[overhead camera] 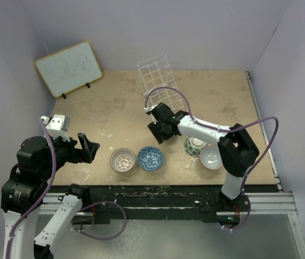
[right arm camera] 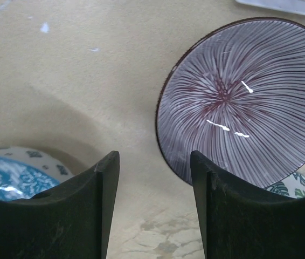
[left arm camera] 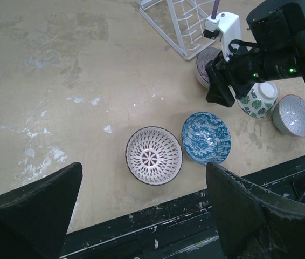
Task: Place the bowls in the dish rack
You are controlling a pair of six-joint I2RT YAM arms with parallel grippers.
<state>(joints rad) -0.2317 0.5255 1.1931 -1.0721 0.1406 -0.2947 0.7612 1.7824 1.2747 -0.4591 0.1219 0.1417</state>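
The white wire dish rack (overhead camera: 155,78) stands at the back middle with no bowl in it. The brown-and-white bowl (overhead camera: 123,159) and the blue bowl (overhead camera: 150,158) sit side by side near the front edge. The green-and-white bowl (overhead camera: 194,145) and the pale pinkish bowl (overhead camera: 210,157) sit to their right. My right gripper (right arm camera: 155,205) is open and empty, low over the table just left of the mauve-pink bowl (right arm camera: 244,102), whose rim is by the right finger. My left gripper (left arm camera: 141,216) is open and empty, held high at the front left, apart from the bowls.
A framed whiteboard (overhead camera: 69,67) leans at the back left. The table's black front edge (left arm camera: 158,216) runs just below the brown-and-white bowl (left arm camera: 153,155) and the blue bowl (left arm camera: 206,137). The right arm (left arm camera: 282,48) reaches in front of the rack (left arm camera: 179,21).
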